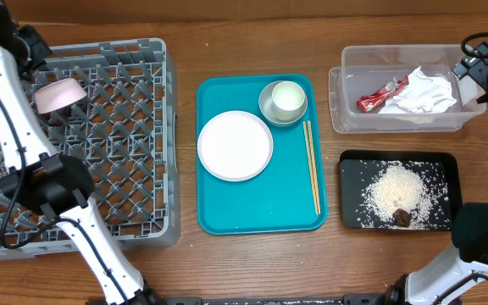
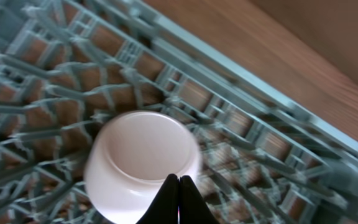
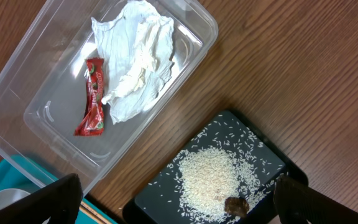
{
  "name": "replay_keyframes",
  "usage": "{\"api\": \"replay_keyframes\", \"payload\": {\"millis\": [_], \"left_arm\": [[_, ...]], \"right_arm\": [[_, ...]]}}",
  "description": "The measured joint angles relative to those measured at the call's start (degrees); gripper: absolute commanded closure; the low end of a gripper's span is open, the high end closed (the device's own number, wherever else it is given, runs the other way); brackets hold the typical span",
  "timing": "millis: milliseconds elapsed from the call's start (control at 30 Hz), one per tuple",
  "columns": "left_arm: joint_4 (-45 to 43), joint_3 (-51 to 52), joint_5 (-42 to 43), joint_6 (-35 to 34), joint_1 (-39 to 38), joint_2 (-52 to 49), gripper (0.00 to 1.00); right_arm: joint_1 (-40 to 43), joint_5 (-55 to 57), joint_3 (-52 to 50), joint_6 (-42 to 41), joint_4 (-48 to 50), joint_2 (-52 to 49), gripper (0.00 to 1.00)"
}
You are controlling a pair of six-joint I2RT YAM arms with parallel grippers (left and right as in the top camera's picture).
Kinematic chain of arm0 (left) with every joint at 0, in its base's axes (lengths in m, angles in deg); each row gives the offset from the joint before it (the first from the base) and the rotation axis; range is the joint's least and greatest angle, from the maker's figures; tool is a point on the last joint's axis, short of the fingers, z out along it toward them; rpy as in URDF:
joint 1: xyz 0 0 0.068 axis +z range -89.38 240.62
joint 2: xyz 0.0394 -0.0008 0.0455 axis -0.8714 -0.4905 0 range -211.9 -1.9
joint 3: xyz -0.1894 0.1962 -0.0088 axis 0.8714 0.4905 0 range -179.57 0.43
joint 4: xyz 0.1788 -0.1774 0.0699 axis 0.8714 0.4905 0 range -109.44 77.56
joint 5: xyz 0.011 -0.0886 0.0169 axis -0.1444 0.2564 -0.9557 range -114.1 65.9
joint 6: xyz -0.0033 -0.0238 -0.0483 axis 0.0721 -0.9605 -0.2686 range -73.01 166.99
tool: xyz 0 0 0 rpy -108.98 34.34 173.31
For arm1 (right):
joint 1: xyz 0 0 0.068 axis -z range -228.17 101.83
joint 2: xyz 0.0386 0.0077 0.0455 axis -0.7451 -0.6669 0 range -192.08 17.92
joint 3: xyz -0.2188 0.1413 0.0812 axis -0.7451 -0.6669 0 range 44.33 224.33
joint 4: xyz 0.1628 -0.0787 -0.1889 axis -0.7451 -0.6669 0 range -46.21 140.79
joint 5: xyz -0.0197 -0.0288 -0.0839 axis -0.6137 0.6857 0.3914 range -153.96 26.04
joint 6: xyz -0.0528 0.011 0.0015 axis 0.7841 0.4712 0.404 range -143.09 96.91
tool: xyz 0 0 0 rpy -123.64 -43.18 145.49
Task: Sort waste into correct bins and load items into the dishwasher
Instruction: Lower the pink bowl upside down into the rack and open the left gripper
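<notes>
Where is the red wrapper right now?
The red wrapper lies inside the clear tub at the upper right of the overhead view, beside the crumpled white napkin and above the black tray.

The plate (image 1: 235, 145) is white, the wrapper (image 3: 94, 96) red, the latticed rack (image 1: 134, 127) grey, the tray (image 1: 261, 203) teal.

A red snack wrapper (image 1: 382, 95) and a crumpled white napkin (image 1: 426, 93) are seen lying inside the clear tub (image 1: 346, 119). Loose rice (image 1: 396, 193) is heaped on the black tray (image 1: 352, 169), with a small brown lump (image 1: 402, 218) set at the heap's edge. A white plate (image 1: 235, 145), a cup (image 1: 288, 98) nested in a small bowl (image 1: 267, 108), and paired chopsticks (image 1: 312, 166) are laid on the teal tray (image 1: 261, 216). A pale bowl (image 1: 58, 94), seemingly base-up though blurred, is lodged in the grey rack (image 1: 125, 152).
</notes>
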State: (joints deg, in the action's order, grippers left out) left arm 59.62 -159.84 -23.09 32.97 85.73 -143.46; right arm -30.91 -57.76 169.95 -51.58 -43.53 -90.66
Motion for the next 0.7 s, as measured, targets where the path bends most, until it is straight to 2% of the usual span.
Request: {"api": "replay_keyframes", "payload": {"millis": [133, 267, 533, 700], "left_arm": [[-3.7, 8.5, -6.6, -1.8, 0.1, -0.4, 0.96], [-3.3, 12.5, -8.5, -2.4, 0.4, -1.7, 0.96], [1.5, 12.7, -7.1, -2.4, 0.5, -1.8, 0.96], [1.4, 12.7, -3.5, -2.4, 0.5, -0.1, 0.96]], "right_arm": [[0.0, 0.0, 0.0, 0.0, 0.0, 0.0, 0.0], [0.0, 0.0, 0.0, 0.0, 0.0, 0.0, 0.0], [0.0, 0.0, 0.0, 0.0, 0.0, 0.0, 0.0], [0.0, 0.0, 0.0, 0.0, 0.0, 0.0, 0.0]]}}
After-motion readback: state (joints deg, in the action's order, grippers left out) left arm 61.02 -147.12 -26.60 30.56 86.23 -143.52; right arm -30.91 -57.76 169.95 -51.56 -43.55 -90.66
